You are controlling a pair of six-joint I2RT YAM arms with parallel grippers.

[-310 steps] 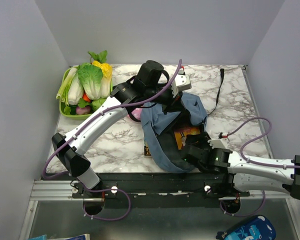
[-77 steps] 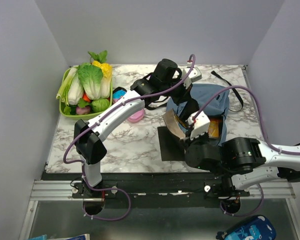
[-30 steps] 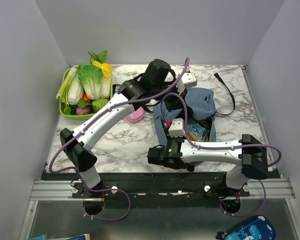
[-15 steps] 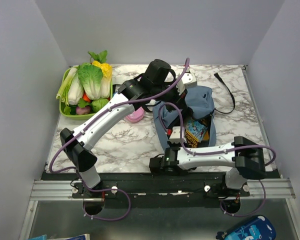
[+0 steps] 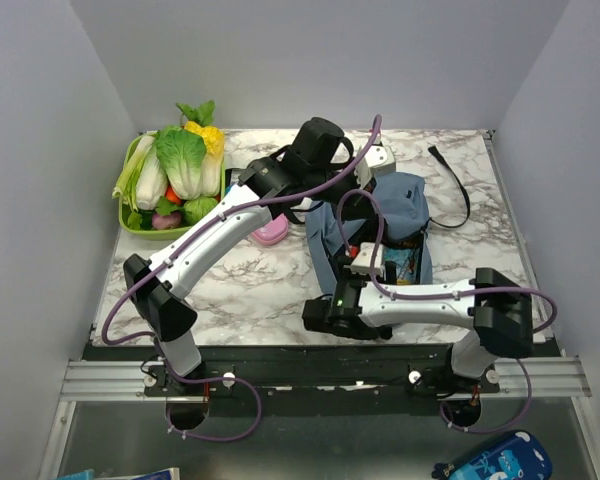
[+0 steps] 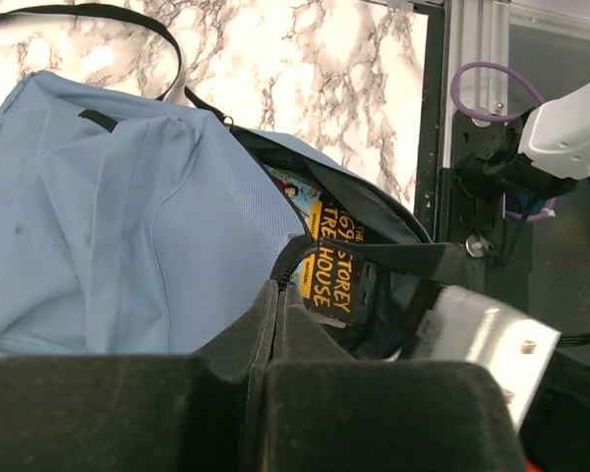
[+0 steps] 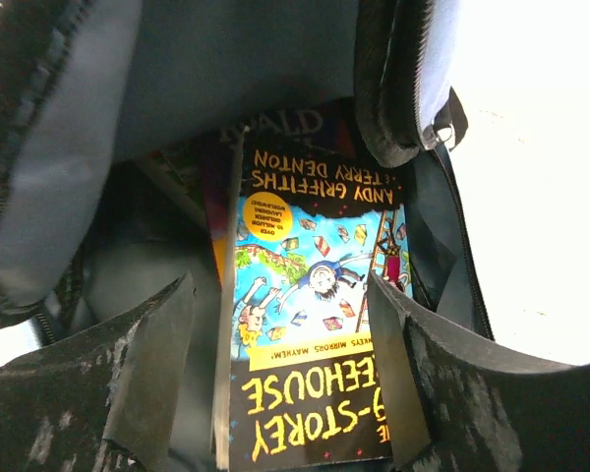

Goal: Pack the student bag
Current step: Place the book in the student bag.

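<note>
The dusty-blue student bag (image 5: 400,200) lies at the table's middle right with its mouth held open. My left gripper (image 6: 280,287) is shut on the bag's zipper rim (image 6: 293,258), lifting it; it also shows in the top view (image 5: 358,188). My right gripper (image 7: 285,364) is open inside the bag's mouth, one finger (image 7: 147,374) on each side of a bright "Storey Treehouse" book (image 7: 315,324) that lies in the bag. A second book (image 7: 285,123) sits behind it. The top book also shows in the left wrist view (image 6: 339,265) and in the top view (image 5: 405,262).
A green basket of toy vegetables (image 5: 170,180) stands at the back left. A pink pencil case (image 5: 270,232) lies under my left arm. The bag's black strap (image 5: 450,185) trails to the back right. A blue printed pouch (image 5: 495,462) lies below the table's front edge.
The bag was shifted and turned about, and a book went into it. In the last second my right wrist rose slightly at the bag's mouth. My left gripper kept hold of the rim.
</note>
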